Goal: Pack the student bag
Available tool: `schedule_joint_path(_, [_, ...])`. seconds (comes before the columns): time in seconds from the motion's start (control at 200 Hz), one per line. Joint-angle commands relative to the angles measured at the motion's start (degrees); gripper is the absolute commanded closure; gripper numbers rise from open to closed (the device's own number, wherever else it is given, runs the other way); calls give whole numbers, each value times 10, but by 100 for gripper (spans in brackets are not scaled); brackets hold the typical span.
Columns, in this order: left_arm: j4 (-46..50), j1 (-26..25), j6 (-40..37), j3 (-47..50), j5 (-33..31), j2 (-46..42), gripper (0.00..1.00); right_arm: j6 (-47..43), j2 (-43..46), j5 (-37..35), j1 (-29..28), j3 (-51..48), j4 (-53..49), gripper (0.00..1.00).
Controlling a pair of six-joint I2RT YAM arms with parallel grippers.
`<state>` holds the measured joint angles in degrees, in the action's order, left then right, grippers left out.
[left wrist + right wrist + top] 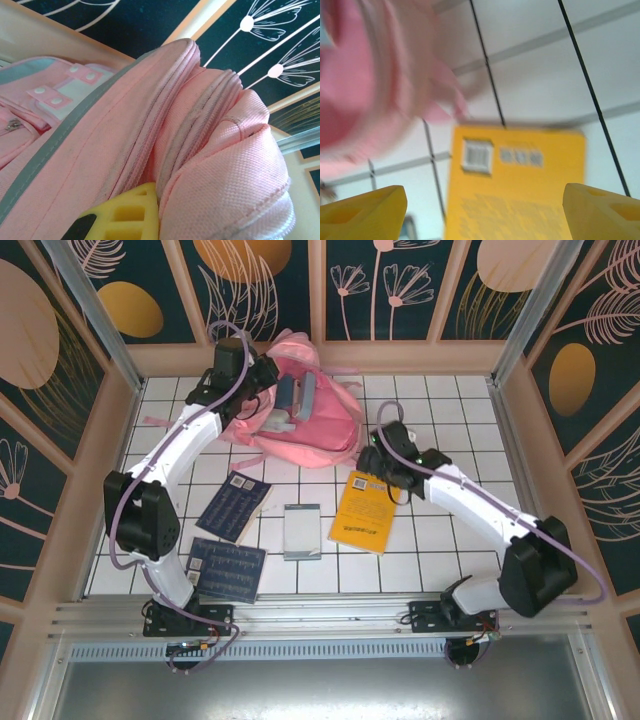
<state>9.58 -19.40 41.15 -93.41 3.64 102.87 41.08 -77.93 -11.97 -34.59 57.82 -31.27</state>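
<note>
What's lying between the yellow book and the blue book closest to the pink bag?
A small grey notebook lies flat between the yellow book and that blue book, touching neither. The top external view shows it.

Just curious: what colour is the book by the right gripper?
The book is yellow, best seen in the right wrist view.
</note>
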Motion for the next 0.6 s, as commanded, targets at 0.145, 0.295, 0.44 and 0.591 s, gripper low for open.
schedule_joint_path(0.145, [-68, 5, 20, -5, 15, 18, 100, -80, 22, 135, -136, -45, 19, 27])
schedule_joint_path(0.295, [-61, 6, 7, 3, 5, 16, 100, -140, -74, 53, -201, 32, -41, 25])
schedule_joint_path(0.44, [-46, 5, 3, 1, 36, 53, 91, -114, -90, 34, -189, 34, -28, 26])
schedule_joint_path(0.591, [-40, 5, 19, -15, 134, 104, 69, -54, -50, 17, -140, -8, -12, 26])
